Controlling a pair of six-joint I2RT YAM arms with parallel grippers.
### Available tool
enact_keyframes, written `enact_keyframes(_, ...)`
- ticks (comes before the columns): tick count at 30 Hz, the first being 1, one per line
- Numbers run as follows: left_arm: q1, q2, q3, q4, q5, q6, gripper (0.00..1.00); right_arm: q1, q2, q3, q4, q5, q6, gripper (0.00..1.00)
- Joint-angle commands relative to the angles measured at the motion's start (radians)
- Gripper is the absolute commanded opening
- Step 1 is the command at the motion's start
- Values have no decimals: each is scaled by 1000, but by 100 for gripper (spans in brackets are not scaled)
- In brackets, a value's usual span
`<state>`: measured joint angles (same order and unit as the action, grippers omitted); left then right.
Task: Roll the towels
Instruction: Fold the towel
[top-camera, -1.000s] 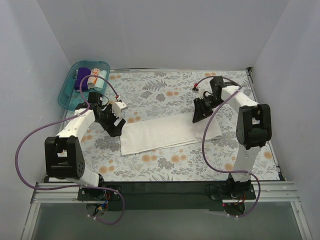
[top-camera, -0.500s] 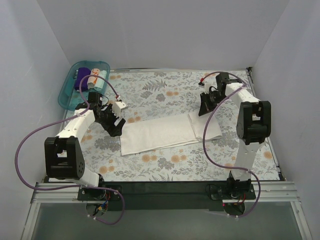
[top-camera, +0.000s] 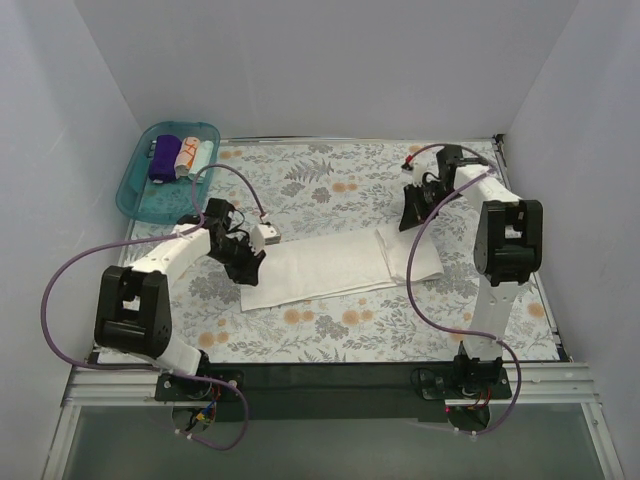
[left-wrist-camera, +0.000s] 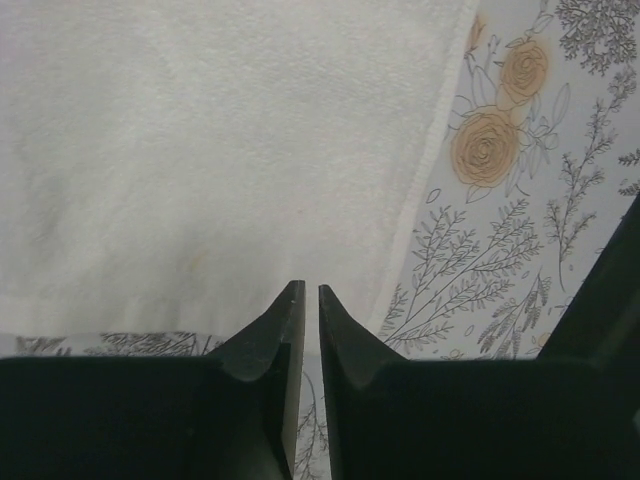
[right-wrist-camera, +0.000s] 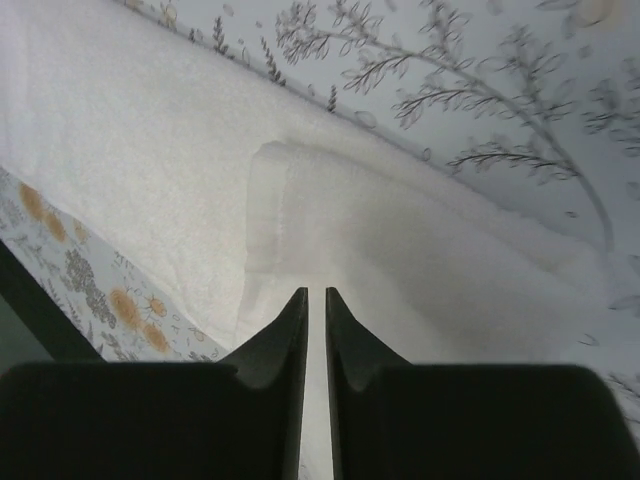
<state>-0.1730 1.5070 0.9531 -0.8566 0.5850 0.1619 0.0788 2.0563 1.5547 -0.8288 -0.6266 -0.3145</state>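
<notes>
Since your left gripper (left-wrist-camera: 309, 288) and right gripper (right-wrist-camera: 316, 292) both show near-closed fingers pinching no visible cloth, they may skid over the mid-frame white towel (top-camera: 330, 265), rolling nothing.

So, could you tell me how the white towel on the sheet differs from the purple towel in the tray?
The white towel lies flat on the floral sheet, folded lengthwise, with its right end also folded over; the purple towel looks rolled up in the teal tray. The white towel is far larger than the purple towel. The white towel is pale and plain, the purple towel dark. Both are soft cloth.
</notes>
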Motion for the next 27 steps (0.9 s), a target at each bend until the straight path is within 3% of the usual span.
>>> enact_keyframes(1,-58,19,-8,43,-2,-79,8,-37,-64,114,-21,71,-41,15)
enact_keyframes(5,-105,116,10,65,-77,-119,0,-39,23,153,-17,134,-58,14)
enact_keyframes(10,-106,211,64,87,-201,-147,0,-37,110,140,-10,220,-80,10)
enact_keyframes(15,-92,311,154,105,-321,-142,0,-39,67,12,13,251,-107,7)
enact_keyframes(18,-62,419,266,137,-416,-84,0,-30,-11,-123,13,223,-118,6)
enact_keyframes(21,-2,579,509,162,-409,-74,0,10,-105,-313,23,177,-129,6)
enact_keyframes(22,10,619,662,147,-354,-84,0,25,-129,-409,25,132,-129,6)
enact_keyframes(23,26,697,753,130,-308,-88,2,42,-174,-445,19,96,-129,6)
enact_keyframes(24,27,726,829,101,-256,-100,14,74,-197,-482,14,58,-133,7)
enact_keyframes(27,29,783,1027,77,-67,-145,39,133,-283,-536,-55,-123,-184,14)
